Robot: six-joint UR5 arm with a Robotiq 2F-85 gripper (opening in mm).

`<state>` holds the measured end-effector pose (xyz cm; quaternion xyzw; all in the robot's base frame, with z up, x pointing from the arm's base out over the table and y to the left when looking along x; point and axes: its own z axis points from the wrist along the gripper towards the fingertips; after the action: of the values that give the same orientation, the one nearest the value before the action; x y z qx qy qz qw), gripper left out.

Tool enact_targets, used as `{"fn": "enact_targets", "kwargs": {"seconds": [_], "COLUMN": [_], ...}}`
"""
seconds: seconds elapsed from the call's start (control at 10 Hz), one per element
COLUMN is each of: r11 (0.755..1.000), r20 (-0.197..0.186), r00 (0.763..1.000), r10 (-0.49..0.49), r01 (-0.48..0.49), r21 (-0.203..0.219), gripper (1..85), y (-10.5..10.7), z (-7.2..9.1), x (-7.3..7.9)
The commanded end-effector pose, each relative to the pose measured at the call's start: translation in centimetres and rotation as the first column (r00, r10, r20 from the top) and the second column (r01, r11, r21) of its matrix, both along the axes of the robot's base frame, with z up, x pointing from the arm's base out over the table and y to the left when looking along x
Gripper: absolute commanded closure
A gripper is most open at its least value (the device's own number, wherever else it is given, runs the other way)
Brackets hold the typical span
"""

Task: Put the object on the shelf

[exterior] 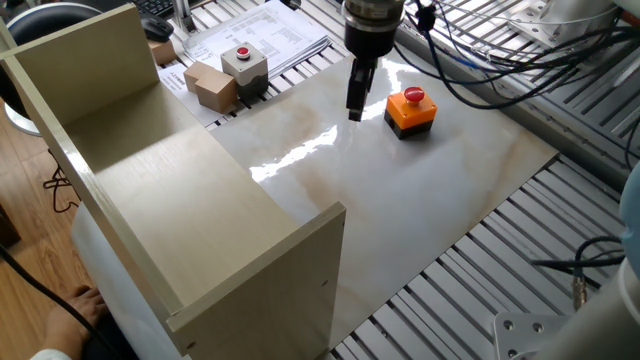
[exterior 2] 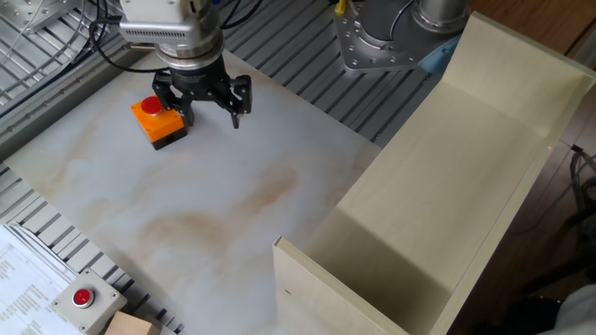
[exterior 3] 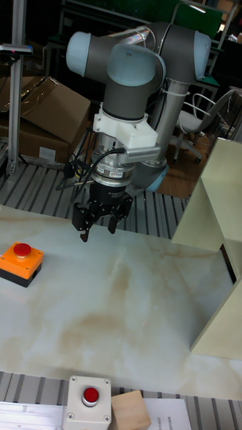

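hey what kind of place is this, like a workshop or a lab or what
Most likely a robotics lab or test cell, not a home. A UR5 arm stands at a table set among grooved aluminium framing, with loose cables running overhead and cardboard boxes stacked behind.

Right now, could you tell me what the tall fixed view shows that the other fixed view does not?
Only the tall fixed view shows the arm's grey shoulder and elbow joints and large cardboard boxes behind the table. Only the other fixed view shows the shelf's flat panel between its side walls. Both show the open gripper above the table, the orange button box apart from it, and the grey button box.
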<state>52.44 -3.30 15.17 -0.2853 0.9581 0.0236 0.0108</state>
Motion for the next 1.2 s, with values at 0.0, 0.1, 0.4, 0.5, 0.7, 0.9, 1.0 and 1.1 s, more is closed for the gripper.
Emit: {"fn": "enact_targets", "kwargs": {"seconds": [0.0,0.1,0.4,0.5,0.7,0.9,1.0,1.1], "r11": [0.999,1.000,0.964,0.964,0.981,0.975,0.952,0.932], "r20": [0.044,0.033,-0.021,-0.023,-0.052,-0.040,-0.025,-0.028], "r00": [0.998,0.999,0.964,0.964,0.980,0.976,0.956,0.939], "r10": [-0.033,0.008,0.265,0.265,0.191,0.214,0.291,0.342], "r01": [0.032,-0.008,-0.265,-0.264,-0.191,-0.216,-0.292,-0.342], "r21": [0.003,-0.006,0.001,0.043,-0.005,-0.051,-0.095,-0.120], "gripper": [18.0,18.3,11.3,5.0,5.0,5.0,5.0,5.0], "y": [-0.1,-1.4,-6.7,-5.7,-7.0,-7.0,-10.4,-13.2], "z": [-0.5,-1.0,-0.8,-0.7,-0.7,-2.2,-3.2,-3.8], "x": [1.0,0.9,0.2,-0.1,-0.4,-0.3,0.2,0.7]}}
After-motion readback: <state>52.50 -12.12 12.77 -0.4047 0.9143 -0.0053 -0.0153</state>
